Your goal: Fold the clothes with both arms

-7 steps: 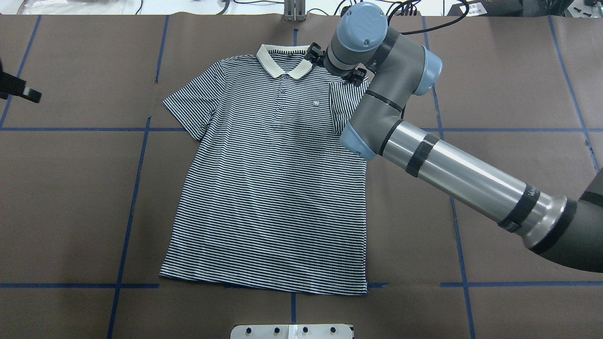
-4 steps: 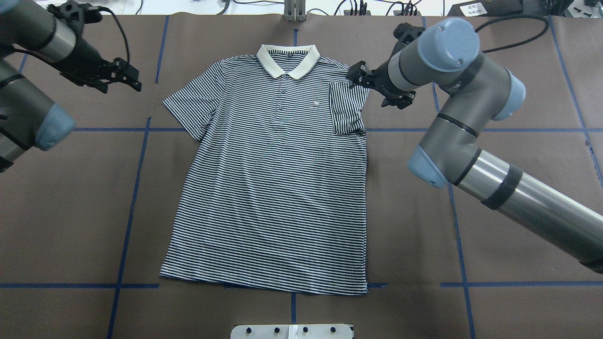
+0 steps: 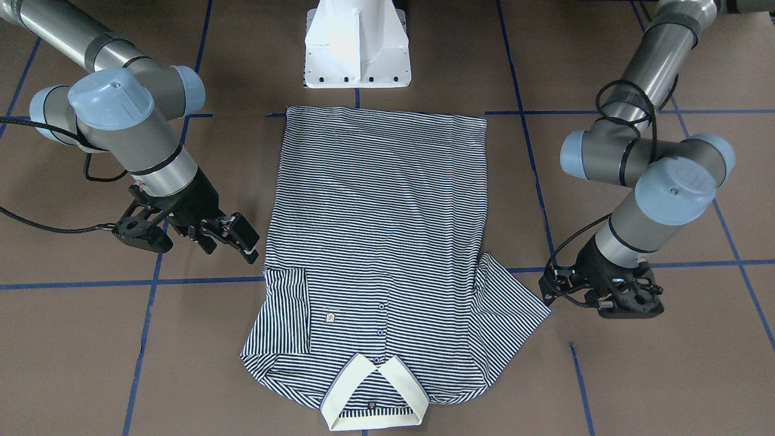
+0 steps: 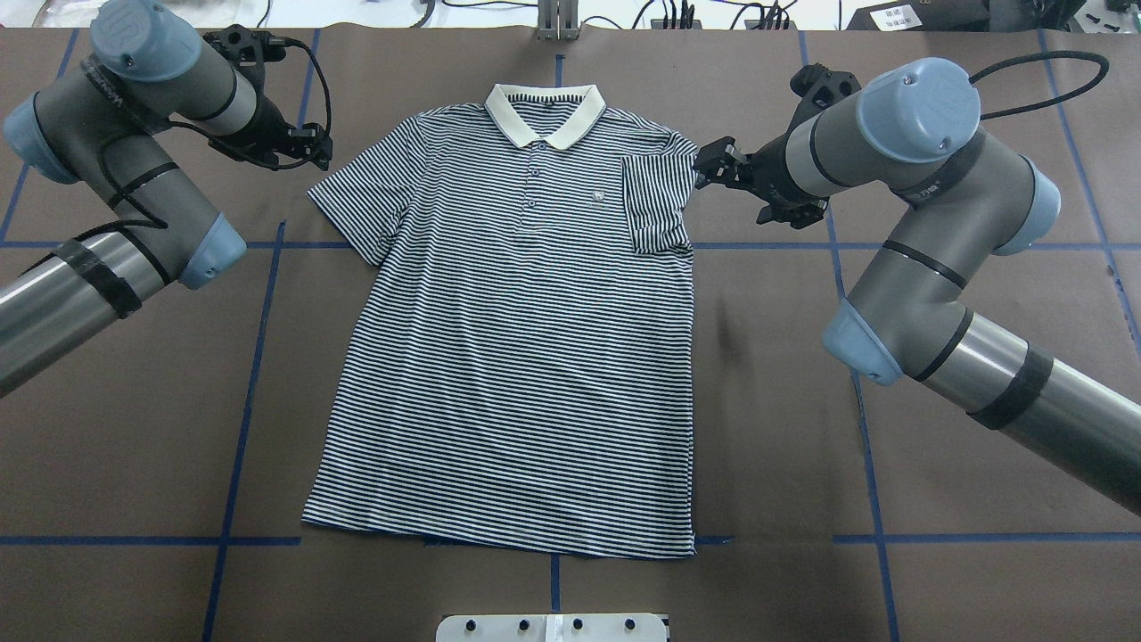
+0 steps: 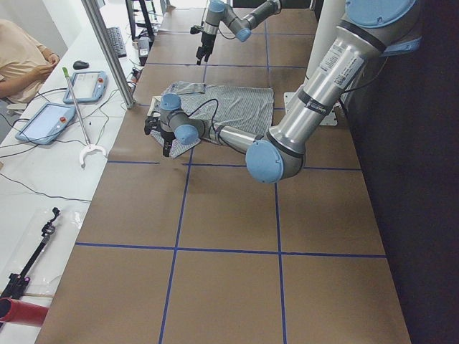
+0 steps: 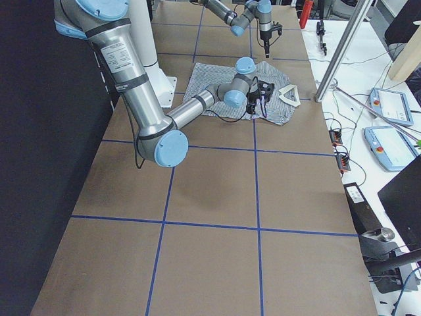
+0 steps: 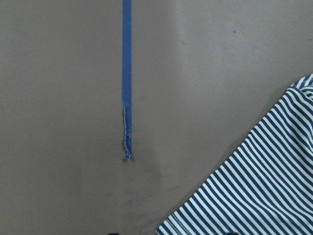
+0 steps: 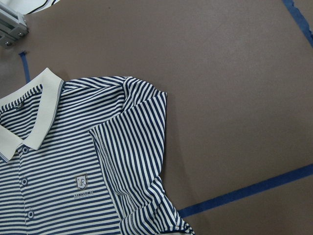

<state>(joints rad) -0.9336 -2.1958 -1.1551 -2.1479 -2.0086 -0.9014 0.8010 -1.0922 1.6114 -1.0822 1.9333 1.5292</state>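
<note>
The striped polo shirt point(image 4: 517, 357) lies flat, front up, with its cream collar point(image 4: 544, 114) at the far side. The sleeve on my right side point(image 4: 658, 201) is folded in over the chest; the other sleeve point(image 4: 361, 205) lies spread out. My right gripper point(image 4: 709, 165) is open and empty, just off the shirt's right shoulder; it also shows in the front-facing view point(image 3: 247, 239). My left gripper point(image 4: 319, 148) looks open and empty, close to the spread sleeve's outer edge, and shows in the front-facing view point(image 3: 548, 287). The left wrist view shows that sleeve's edge point(image 7: 254, 196).
The brown table cover carries a grid of blue tape lines point(image 4: 258, 357). The white pedestal base point(image 3: 357, 45) stands at the shirt's hem end. An aluminium post point(image 4: 557, 18) stands beyond the collar. A bench with tablets point(image 5: 43, 122) and a person point(image 5: 21, 57) is past the far edge.
My right arm has pulled back from over the shirt's right shoulder to just off its edge. My left arm has come in from the left to the spread sleeve. The shirt has not moved.
</note>
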